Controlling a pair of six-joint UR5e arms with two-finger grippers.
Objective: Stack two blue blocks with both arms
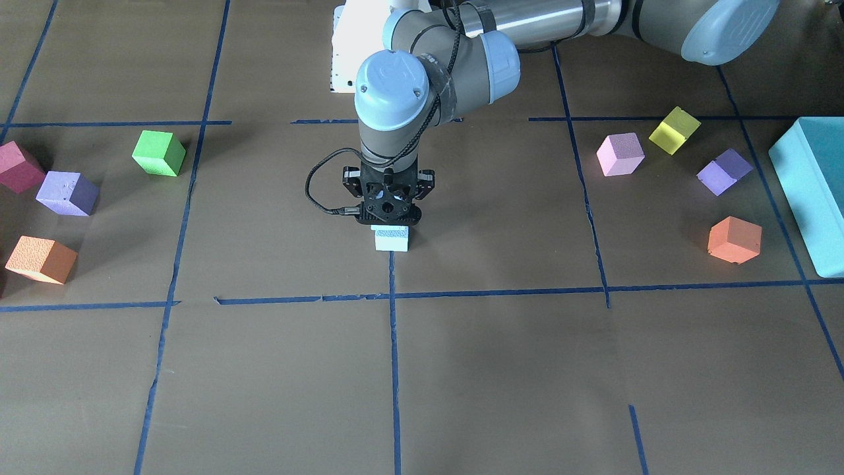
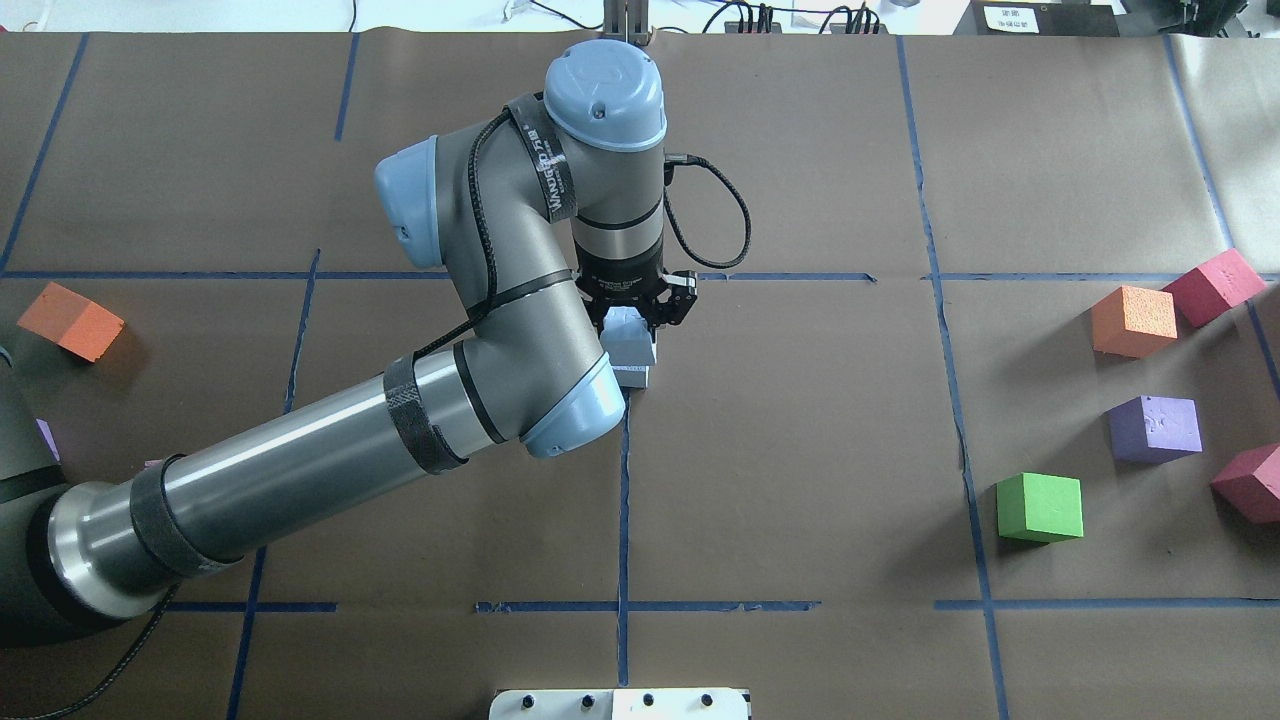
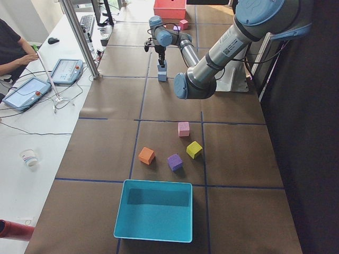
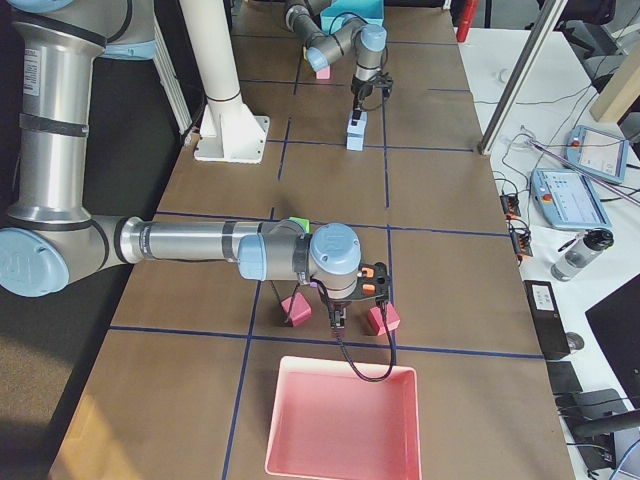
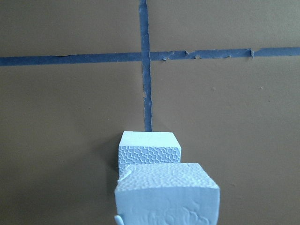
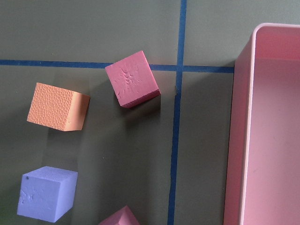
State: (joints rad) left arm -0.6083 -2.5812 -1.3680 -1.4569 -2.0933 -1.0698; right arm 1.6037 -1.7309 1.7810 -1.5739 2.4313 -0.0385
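Note:
My left gripper (image 2: 633,322) stands upright over the table's middle, shut on a pale blue block (image 2: 630,340). That block fills the bottom of the left wrist view (image 5: 166,197). The second blue block (image 5: 149,147) sits on the table right below it, on a blue tape line, and also shows in the front view (image 1: 391,240). In the left exterior view the two blocks (image 3: 162,71) look like one column; I cannot tell whether they touch. My right gripper (image 4: 352,318) hovers far off by a pink tray (image 4: 340,420); it is open.
Green (image 2: 1040,507), purple (image 2: 1155,428), orange (image 2: 1133,321) and red (image 2: 1213,286) cubes lie on the overhead view's right. Pink (image 1: 620,154), yellow (image 1: 674,130), purple (image 1: 724,171) and orange (image 1: 734,239) cubes and a teal box (image 1: 814,191) lie on the other side.

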